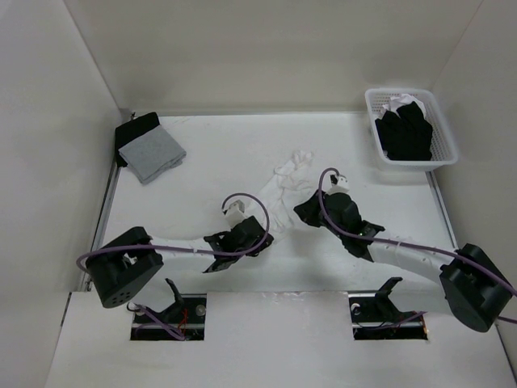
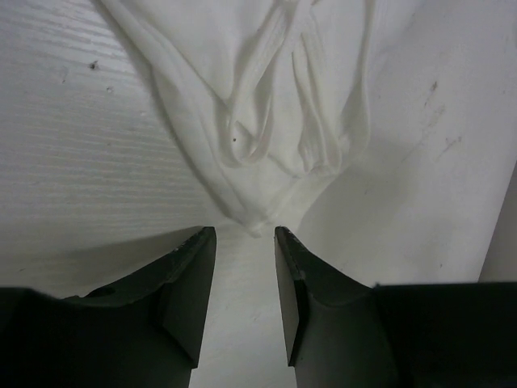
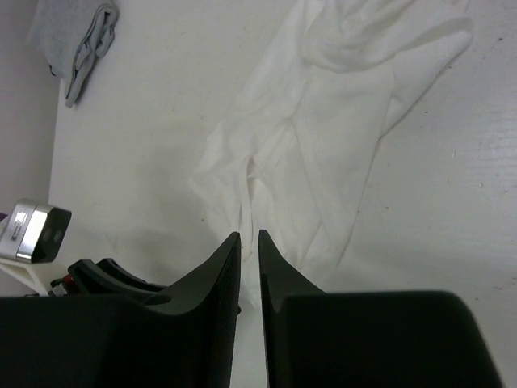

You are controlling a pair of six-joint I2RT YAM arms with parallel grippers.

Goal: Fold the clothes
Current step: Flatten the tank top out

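Observation:
The clothes, a plain white T-shirt (image 1: 284,182), lie crumpled in a long bunch at the table's middle. In the left wrist view the T-shirt (image 2: 266,105) narrows to a tip right at my fingertips. My left gripper (image 2: 245,234) is open, and only bare table shows between its jaws; from above it (image 1: 262,234) sits at the shirt's near-left end. My right gripper (image 3: 249,234) has its jaws almost together over the T-shirt (image 3: 315,137), with creases running into the narrow gap. From above it (image 1: 305,207) is at the shirt's near-right edge.
A folded grey cloth (image 1: 155,153) lies on a black garment (image 1: 133,129) at the back left. A white basket (image 1: 446,152) at the back right holds black garments (image 1: 404,131). White walls close in the table on three sides.

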